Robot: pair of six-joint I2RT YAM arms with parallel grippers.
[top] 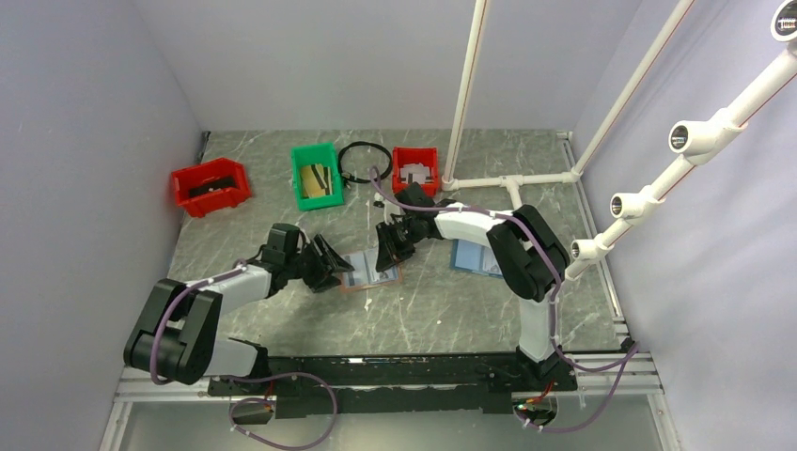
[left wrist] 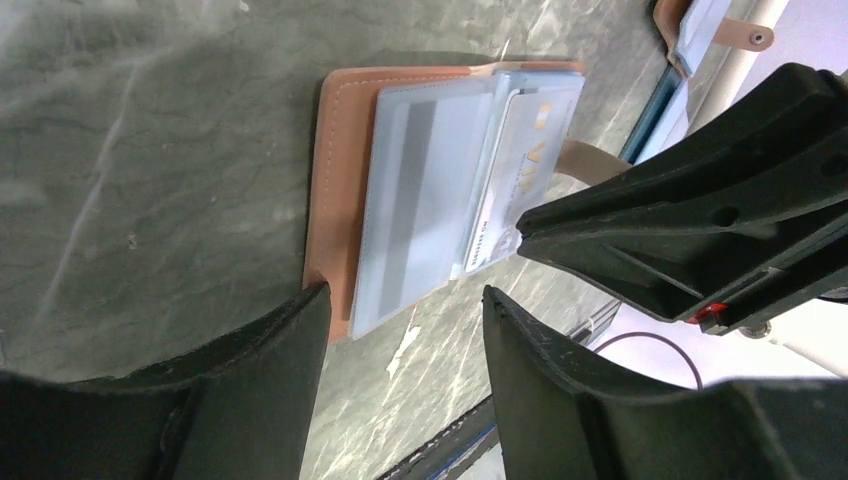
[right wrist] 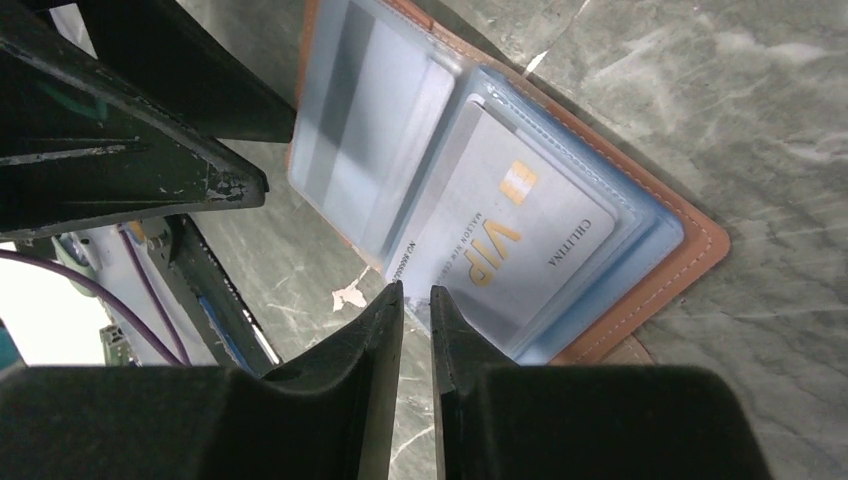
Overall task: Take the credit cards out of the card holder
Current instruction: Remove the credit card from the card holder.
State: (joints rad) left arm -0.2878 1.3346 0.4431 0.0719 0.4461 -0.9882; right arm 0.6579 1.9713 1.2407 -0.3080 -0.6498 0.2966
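Now R tool (right wrist: 417, 292) at VIP card (right wrist: 520, 238)

Lilac walls (top: 85, 113); grey marbled tabletop (top: 451, 315) — perhaps stone.

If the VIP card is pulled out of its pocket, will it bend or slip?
The card looks thin and flat, so it is probably stiff yet slightly springy. Its smooth face may slip in a light pinch. The holder seems light and may slide along unless pinned.
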